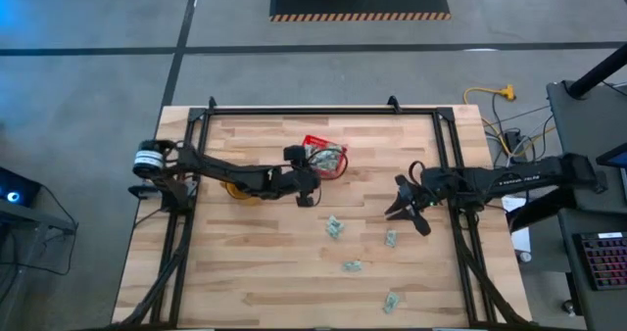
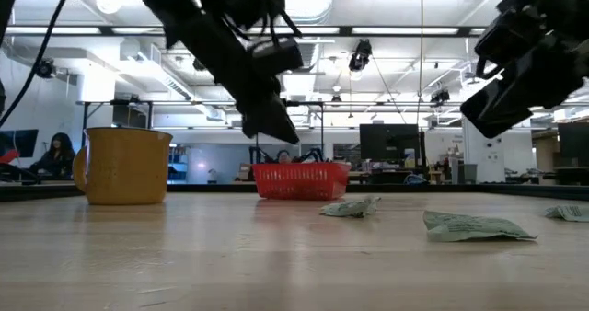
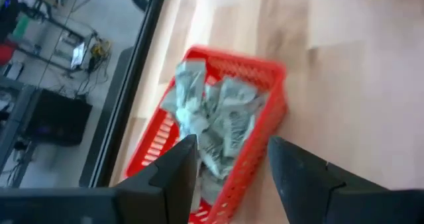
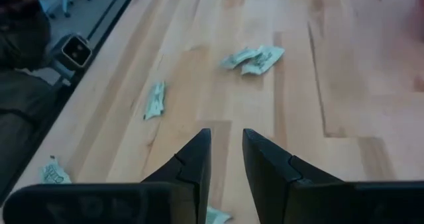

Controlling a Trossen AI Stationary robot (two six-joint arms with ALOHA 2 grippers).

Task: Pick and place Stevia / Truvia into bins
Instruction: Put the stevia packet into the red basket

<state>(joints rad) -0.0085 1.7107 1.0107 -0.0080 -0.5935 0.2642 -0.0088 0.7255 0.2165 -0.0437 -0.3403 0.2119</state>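
The red latticed basket (image 1: 326, 159) (image 3: 262, 71) stands near the table's far edge, with several pale green and white sachets (image 3: 212, 111) piled in it. More sachets lie flat on the wood nearer the near edge (image 1: 335, 226) (image 1: 391, 238) (image 1: 352, 266) (image 1: 391, 302). My left gripper (image 1: 312, 174) (image 3: 232, 144) hovers open just above the basket's near side and holds nothing. My right gripper (image 1: 407, 206) (image 4: 227, 134) hangs raised over bare wood to the right of the loose sachets (image 4: 252, 58); its fingers are slightly apart with nothing between them.
A yellow mug (image 1: 241, 189) (image 2: 124, 167) stands on the table beneath my left arm, to the left of the basket. A black frame rail (image 1: 323, 110) runs round the table. Bare wood lies between the basket and the loose sachets. A person sits far off in the room (image 2: 57, 152).
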